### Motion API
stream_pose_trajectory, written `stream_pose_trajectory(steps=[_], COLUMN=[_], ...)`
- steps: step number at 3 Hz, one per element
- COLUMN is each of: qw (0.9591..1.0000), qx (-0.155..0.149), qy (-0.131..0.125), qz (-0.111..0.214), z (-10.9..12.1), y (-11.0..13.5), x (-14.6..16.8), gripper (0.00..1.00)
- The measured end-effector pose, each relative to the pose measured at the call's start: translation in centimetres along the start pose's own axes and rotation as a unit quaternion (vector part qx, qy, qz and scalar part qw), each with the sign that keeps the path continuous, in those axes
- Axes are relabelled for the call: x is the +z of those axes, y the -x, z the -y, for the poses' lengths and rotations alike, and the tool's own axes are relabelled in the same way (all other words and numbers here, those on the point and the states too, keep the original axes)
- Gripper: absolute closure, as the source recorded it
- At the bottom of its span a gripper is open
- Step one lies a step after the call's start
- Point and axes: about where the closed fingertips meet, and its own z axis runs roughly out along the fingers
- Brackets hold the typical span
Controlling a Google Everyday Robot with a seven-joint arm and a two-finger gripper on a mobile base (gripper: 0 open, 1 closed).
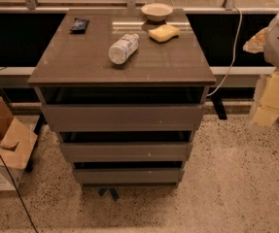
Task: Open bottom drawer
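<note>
The bottom drawer (128, 175) is the lowest and shortest-looking of three grey-brown flat fronts on a cabinet standing on the speckled floor. Its front sits in line with the cabinet, with a dark gap above it. The mid-sized drawer front (124, 152) and the widest drawer front (122, 118) are above it. My arm comes in at the right edge as a blurred white and pale yellow shape, and my gripper (268, 111) hangs there, well to the right of the cabinet and above the height of the bottom drawer. It touches nothing.
On the cabinet top (66, 67) lie a plastic bottle (123, 48) on its side, a yellow sponge (164, 33), a bowl (157, 11) and a dark packet (79, 24). An open cardboard box (5, 144) and a thin cable (12, 191) are at the left. A white cable (232, 52) hangs behind at the right.
</note>
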Motion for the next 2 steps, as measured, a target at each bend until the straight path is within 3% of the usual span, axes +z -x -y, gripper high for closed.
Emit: stream_pose_trajectory(steps=[2], qw=[0.9999], qx=[-0.014], qy=[-0.008], qz=[-0.002], z=[-0.4], y=[0.6], x=[1.2], gripper=[0.00])
